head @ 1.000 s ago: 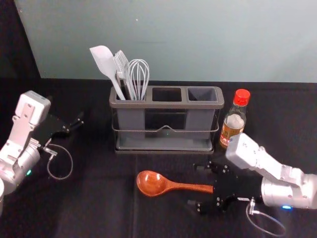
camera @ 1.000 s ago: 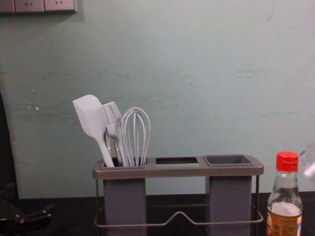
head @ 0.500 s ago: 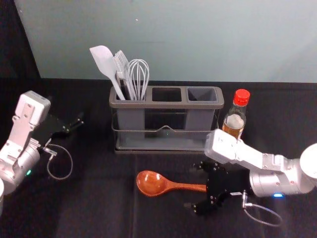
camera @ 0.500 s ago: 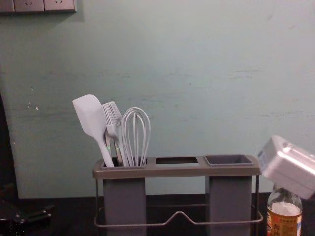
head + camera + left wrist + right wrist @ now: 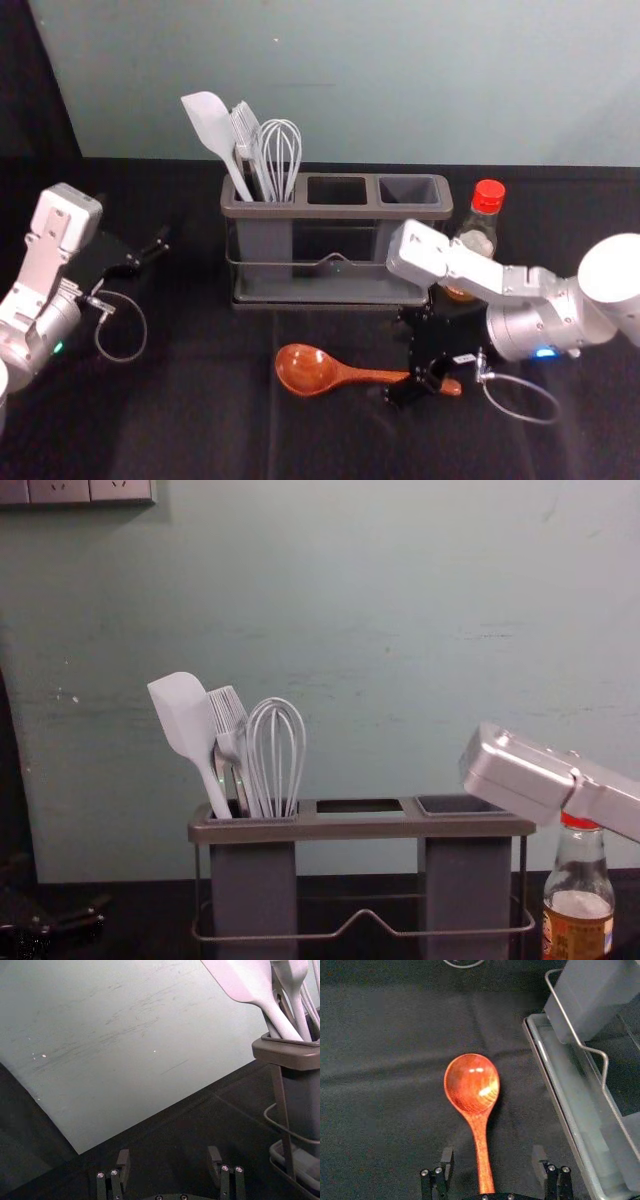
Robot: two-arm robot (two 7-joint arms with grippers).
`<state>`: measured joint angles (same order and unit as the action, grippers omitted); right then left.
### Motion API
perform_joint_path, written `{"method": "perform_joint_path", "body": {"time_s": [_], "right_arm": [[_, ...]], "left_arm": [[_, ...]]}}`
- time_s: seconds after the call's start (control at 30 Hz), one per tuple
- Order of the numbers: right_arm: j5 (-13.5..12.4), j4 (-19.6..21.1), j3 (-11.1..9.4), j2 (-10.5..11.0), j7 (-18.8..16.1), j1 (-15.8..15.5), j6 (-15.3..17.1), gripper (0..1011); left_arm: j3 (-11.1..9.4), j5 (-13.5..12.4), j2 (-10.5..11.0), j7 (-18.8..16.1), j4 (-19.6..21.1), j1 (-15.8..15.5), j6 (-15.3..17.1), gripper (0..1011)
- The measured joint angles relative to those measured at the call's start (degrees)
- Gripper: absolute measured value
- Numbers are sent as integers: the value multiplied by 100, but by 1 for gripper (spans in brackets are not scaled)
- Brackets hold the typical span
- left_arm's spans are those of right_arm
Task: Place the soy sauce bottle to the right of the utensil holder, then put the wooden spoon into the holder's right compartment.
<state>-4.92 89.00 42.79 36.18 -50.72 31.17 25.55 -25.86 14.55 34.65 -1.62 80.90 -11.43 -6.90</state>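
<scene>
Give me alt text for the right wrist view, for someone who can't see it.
A wooden spoon lies on dark cloth, its handle in line with the open right gripper. The lower part of the utensil holder shows alongside.

Backed by gray-green wall [image 5: 380, 630] w/ faint scuffs, plus socket panel [image 5: 75, 492] high on L in chest view. Covered in blk cloth [image 5: 180, 420], lightly creased.

left compartment [image 5: 262, 242]: being crowded by spatula [image 5: 208, 122], pastry brush [image 5: 243, 125], whisk [image 5: 283, 142] | right compartment [image 5: 408, 190]: being left open from above | soy sauce bottle [image 5: 487, 205], utensil holder [image 5: 340, 212]'s right front: being partly screened by right arm [image 5: 515, 285] | spoon handle [image 5: 375, 376]: being partly covered by right gripper [image 5: 400, 357]
</scene>
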Motion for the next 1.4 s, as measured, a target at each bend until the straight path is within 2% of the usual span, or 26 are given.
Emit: {"method": "perform_joint_path", "body": {"time_s": [0.17,0.37,0.8,1.4], "right_arm": [[-11,-78,113,-65,11,172,244,1003],[-13,-87,240,-66,31,270,303,1002],[-148,-77,390,-1,149,238,224,1003],[-302,-240,520,-82,240,219,155,1002]], "left_arm": [[0,0,0,0,0,0,0,1005],[0,0,0,0,0,0,0,1005],[0,0,0,0,0,0,0,1005],[0,0,0,0,0,0,0,1005]]}}
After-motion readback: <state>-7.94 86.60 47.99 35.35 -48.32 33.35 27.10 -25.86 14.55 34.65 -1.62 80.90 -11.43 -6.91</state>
